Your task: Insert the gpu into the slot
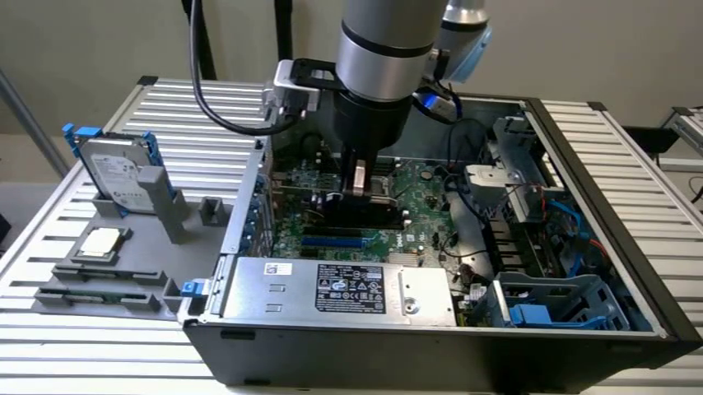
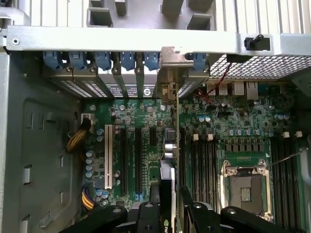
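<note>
As we look in over the near wall of the open computer case, first up is the silver power supply, and it carries a black-and-white sticker packed with print and small logos, none of it legible from here. A little white barcode tag sits beside it, unreadable too.

Just past that, on the green circuit board, there's the blue slot, bare along its visible length. Right behind it stands the graphics card, on edge, with the gripper clamped onto it from above. Whether the card's lower edge touches any connector, I can't tell.

From the wrist view, the fingers pinch the card either side, and the card itself runs edge-on between the black connector strips and the memory sockets. A green mark shows on its shroud, too small to read. Its metal bracket meets the rear wall of the case among the blue clips. A round badge is printed on the pale slot covers there, lettering unclear. The white slot and the square processor socket lie to either side.

Out on the exterior view's left, a hard drive with blue rails stands upright, its label unreadable.
</note>
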You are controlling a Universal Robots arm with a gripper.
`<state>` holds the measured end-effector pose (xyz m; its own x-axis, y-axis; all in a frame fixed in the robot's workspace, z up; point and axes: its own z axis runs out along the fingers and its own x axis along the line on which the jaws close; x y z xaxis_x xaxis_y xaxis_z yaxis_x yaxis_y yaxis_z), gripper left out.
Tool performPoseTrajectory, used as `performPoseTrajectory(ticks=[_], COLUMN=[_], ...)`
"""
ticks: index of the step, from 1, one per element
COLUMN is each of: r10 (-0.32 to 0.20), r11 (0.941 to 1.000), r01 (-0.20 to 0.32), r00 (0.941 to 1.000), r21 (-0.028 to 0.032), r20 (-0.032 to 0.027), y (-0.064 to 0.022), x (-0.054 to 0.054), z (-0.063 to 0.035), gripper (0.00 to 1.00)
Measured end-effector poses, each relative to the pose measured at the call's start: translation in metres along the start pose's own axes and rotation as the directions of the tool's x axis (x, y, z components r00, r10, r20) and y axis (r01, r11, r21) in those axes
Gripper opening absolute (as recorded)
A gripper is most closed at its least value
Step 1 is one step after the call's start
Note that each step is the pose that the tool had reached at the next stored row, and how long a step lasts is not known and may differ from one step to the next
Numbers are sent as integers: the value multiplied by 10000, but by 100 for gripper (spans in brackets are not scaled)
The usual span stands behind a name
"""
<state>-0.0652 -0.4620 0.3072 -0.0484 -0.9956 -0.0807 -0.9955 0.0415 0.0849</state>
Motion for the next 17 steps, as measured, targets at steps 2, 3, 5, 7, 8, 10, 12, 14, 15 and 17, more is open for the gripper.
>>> performPoseTrajectory(ticks=[2,3,5,7,8,10,12,14,15,17], r10=[0,-1,0,1,5,13,21,28,28,27], r11=[10000,10000,10000,10000,10000,10000,10000,10000,10000,10000], r01=[0,1,0,-1,-5,-13,-21,-28,-28,-27], r00=[10000,10000,10000,10000,10000,10000,10000,10000,10000,10000], r21=[0,-1,-1,0,0,0,1,2,1,1], r20=[8,6,6,8,7,6,8,9,8,6], y=[-3,-5,-7,-9,-9,-9,-10,-7,-6,-7], x=[-11,-11,-8,-9,-9,-6,-4,-1,0,1], z=[40,57,92,129,147,184,220,254,265,270], gripper=[26,26,26,26,26,26,26,26,26,26])
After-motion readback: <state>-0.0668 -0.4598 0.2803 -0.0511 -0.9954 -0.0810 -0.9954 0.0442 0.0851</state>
